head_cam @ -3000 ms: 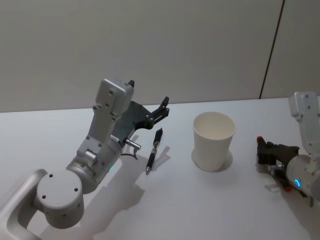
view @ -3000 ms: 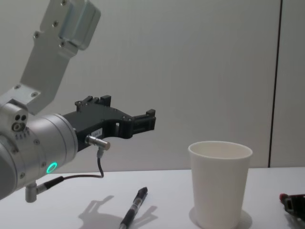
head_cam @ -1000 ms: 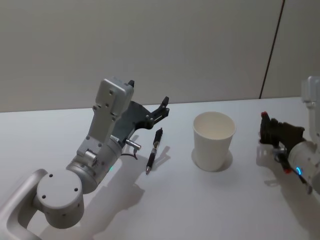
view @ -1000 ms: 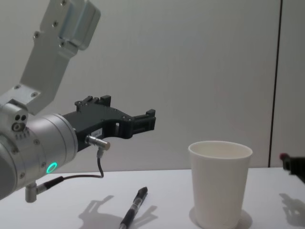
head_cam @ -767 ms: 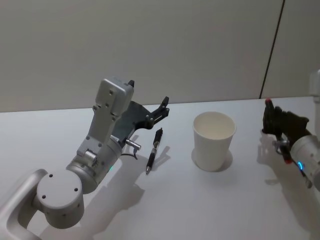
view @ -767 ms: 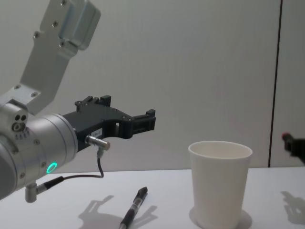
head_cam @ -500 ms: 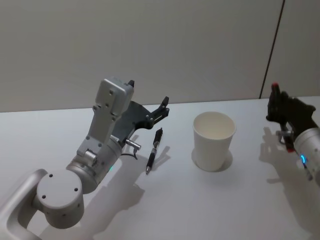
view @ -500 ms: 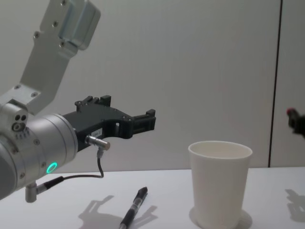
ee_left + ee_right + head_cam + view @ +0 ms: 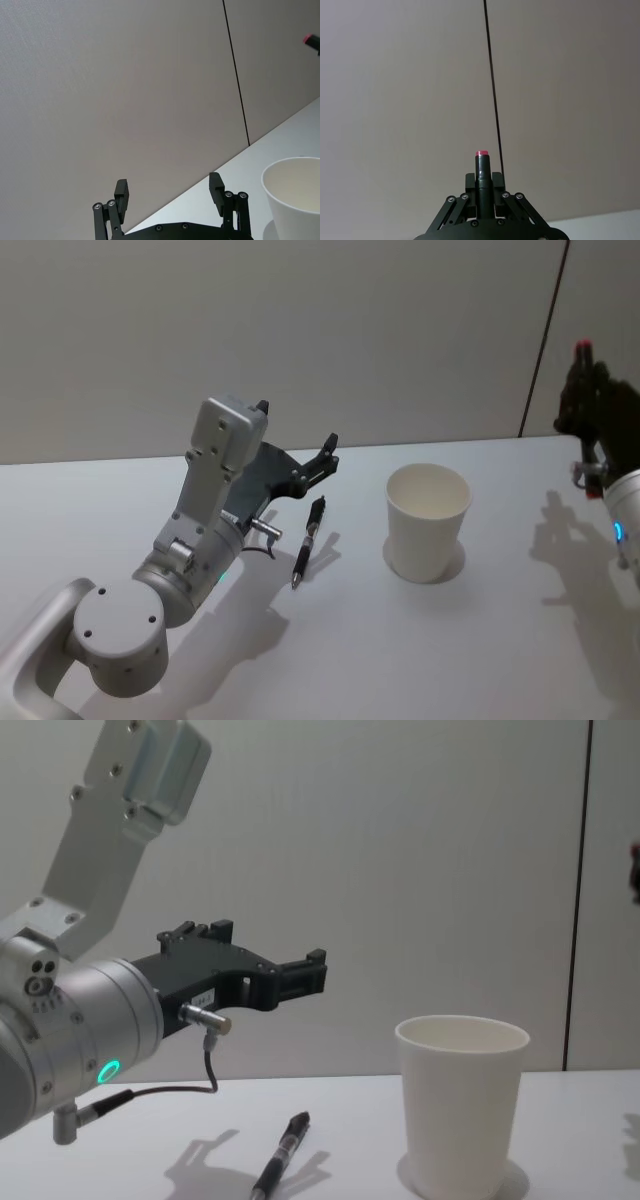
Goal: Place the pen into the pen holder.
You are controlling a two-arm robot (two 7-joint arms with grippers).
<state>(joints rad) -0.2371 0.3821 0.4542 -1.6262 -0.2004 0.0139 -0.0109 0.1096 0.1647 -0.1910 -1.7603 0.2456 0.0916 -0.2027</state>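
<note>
The pen holder (image 9: pixel 428 522) is a white paper cup standing upright and empty on the white table (image 9: pixel 420 640); it shows also in the chest view (image 9: pixel 462 1105). My right gripper (image 9: pixel 588 390) hangs high to the right of the cup, shut on a dark pen with a red end (image 9: pixel 481 167) that points upward. A second black pen (image 9: pixel 308 538) lies flat on the table left of the cup. My left gripper (image 9: pixel 297 425) hovers open above that pen, fingers (image 9: pixel 121 192) spread wide with nothing between them.
A plain wall (image 9: pixel 300 330) with a dark vertical seam rises behind the table. The left arm's silver body (image 9: pixel 190 550) takes up the near left of the table. Bare table lies in front of and to the right of the cup.
My right gripper has risen from near the table to high at the right, carrying the red-ended pen. The left arm, cup and lying pen have not moved.
</note>
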